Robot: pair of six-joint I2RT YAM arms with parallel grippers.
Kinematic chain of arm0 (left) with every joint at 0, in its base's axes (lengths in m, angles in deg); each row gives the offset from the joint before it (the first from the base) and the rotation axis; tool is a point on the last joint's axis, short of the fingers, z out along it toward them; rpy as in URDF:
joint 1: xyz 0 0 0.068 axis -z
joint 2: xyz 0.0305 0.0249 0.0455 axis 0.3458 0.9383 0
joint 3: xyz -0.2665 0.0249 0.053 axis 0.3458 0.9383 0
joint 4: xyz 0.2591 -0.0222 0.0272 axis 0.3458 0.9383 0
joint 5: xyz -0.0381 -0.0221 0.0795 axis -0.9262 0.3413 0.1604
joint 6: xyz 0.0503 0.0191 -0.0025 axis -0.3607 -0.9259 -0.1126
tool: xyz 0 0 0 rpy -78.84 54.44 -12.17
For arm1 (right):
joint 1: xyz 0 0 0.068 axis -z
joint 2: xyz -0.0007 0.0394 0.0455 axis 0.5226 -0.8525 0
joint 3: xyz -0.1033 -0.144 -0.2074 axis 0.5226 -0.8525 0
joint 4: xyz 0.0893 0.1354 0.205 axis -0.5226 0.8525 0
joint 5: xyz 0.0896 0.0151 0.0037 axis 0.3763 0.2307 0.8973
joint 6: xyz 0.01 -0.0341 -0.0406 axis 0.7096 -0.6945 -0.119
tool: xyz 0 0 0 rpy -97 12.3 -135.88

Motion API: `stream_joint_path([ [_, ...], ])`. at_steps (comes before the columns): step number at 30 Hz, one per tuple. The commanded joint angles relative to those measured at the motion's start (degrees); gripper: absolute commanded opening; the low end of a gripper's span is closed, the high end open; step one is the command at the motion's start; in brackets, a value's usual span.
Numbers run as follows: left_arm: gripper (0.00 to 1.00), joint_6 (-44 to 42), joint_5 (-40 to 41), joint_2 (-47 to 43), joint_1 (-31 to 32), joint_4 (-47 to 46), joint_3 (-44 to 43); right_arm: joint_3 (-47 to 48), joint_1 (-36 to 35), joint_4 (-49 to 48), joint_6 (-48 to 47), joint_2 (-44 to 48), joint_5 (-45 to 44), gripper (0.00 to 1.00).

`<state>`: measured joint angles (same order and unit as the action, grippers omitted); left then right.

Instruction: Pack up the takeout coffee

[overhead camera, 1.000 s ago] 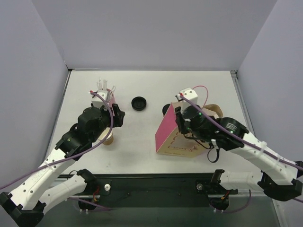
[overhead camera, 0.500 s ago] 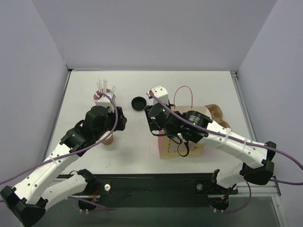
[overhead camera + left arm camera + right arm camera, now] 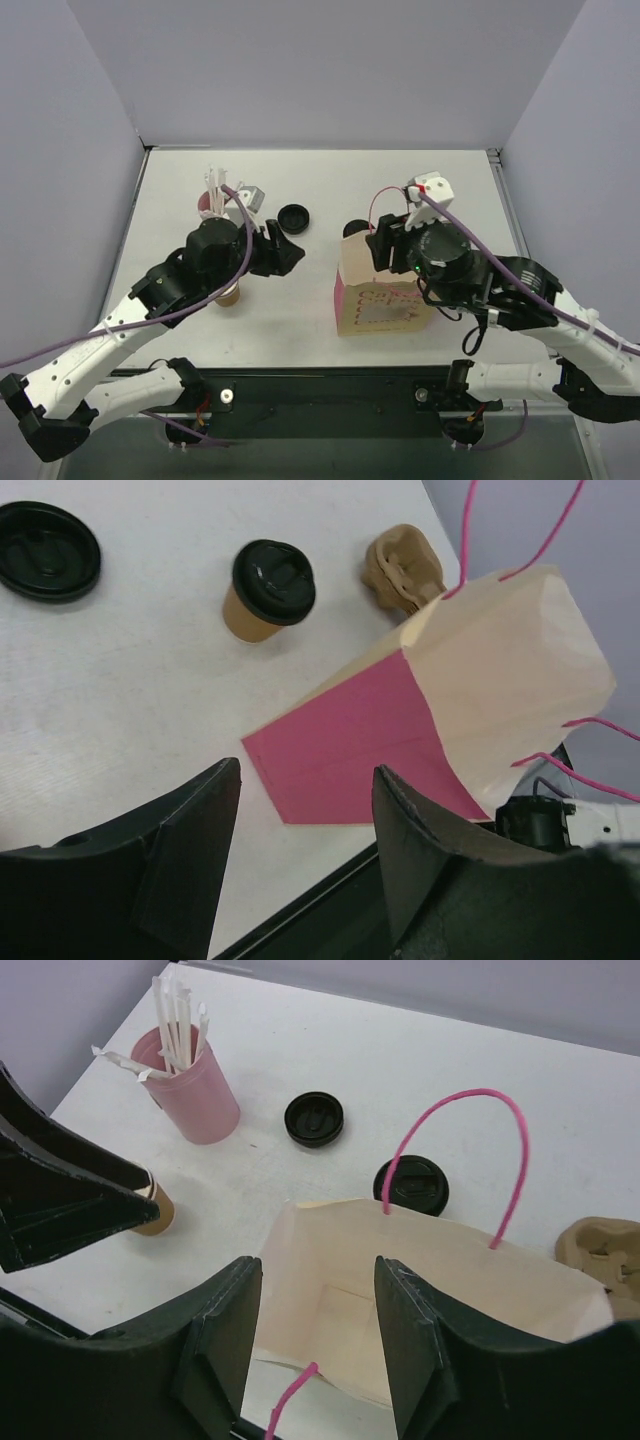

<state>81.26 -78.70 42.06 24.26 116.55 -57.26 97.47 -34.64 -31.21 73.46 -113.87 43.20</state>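
Note:
The takeout coffee (image 3: 268, 588), a small kraft cup with a black lid, stands on the table behind the bag; its lid shows in the right wrist view (image 3: 411, 1185) and the top view (image 3: 352, 230). The pink and cream paper bag (image 3: 385, 300) stands upright with its mouth open (image 3: 430, 1280). My right gripper (image 3: 320, 1300) is open and empty just above the bag's mouth (image 3: 383, 243). My left gripper (image 3: 288, 252) is open and empty, held above the table left of the bag (image 3: 305, 810).
A loose black lid (image 3: 294, 217) lies at mid-table. A pink cup of white straws (image 3: 215, 195) stands at the back left. A lidless brown cup (image 3: 230, 293) sits under my left arm. A brown pulp carrier (image 3: 605, 1250) lies right of the bag.
The bag went from tilted to upright. My right gripper swung left past the bag, then back over its mouth. My left gripper turned from the pink cup rightward toward the middle.

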Motion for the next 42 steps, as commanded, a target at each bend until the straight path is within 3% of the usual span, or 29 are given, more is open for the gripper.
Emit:
stream_joint_path([
  [1,0.65,1.6,3.2,4.3,8.1,-5.4,-4.2,-3.7,0.1,0.7,-0.9,4.6,-5.5,0.49],
  [19,0.65,1.2,4.1,13.1,14.9,-8.7,-7.8,-10.0,0.1,1.0,-0.9,11.6,-6.3,0.5],
  [24,0.59,1.1,6.0,15.0,15.2,-7.0,-8.7,-11.0,0.2,1.1,-0.3,12.9,-5.8,0.5],
  [28,0.45,0.0,8.3,15.8,15.2,-5.2,-9.6,-11.2,0.1,1.1,-0.1,13.5,-5.8,0.5],
  [32,0.14,-0.7,10.9,15.4,15.1,-3.7,-10.9,-11.3,0.1,1.5,-0.1,13.8,-5.8,0.5],
  [35,0.02,-1.7,14.6,14.6,15.1,-1.0,-12.4,-11.7,0.2,1.6,0.2,13.9,-6.4,0.5],
  [42,0.0,-2.7,19.7,13.1,14.7,8.5,-16.1,-10.8,0.3,1.6,-0.8,13.0,-7.6,0.5],
])
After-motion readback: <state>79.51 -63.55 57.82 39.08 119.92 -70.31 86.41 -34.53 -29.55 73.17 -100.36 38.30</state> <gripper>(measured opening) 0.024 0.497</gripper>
